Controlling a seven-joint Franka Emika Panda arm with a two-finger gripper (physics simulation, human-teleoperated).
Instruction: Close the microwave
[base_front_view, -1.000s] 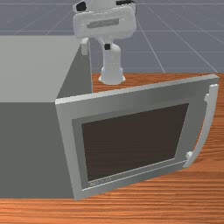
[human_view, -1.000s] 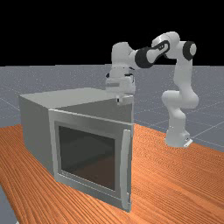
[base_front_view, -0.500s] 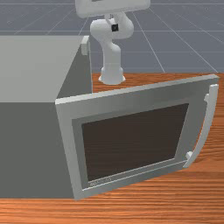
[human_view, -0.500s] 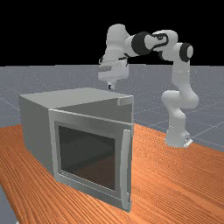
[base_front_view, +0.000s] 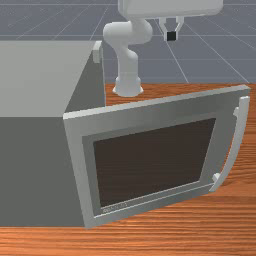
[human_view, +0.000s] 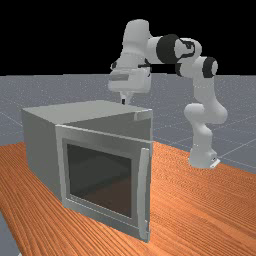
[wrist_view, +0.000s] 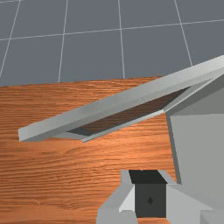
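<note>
Microwave (base_front_view: 42, 82) at the front view's nine o'clock, door (base_front_view: 155, 162) swung wide
Its handle (base_front_view: 237, 142) sits at three o'clock in that view, over the surface (base_front_view: 175, 237); up at twelve, above and behind the door, the claw (base_front_view: 171, 36) has its fingers together, holding nothing. It is on the door's inner side, so a low push towards six would likely open it wider. Dropping before rounding the free edge could snag the top rim; cutting that turn short might jam the fingertips against the handle
</note>
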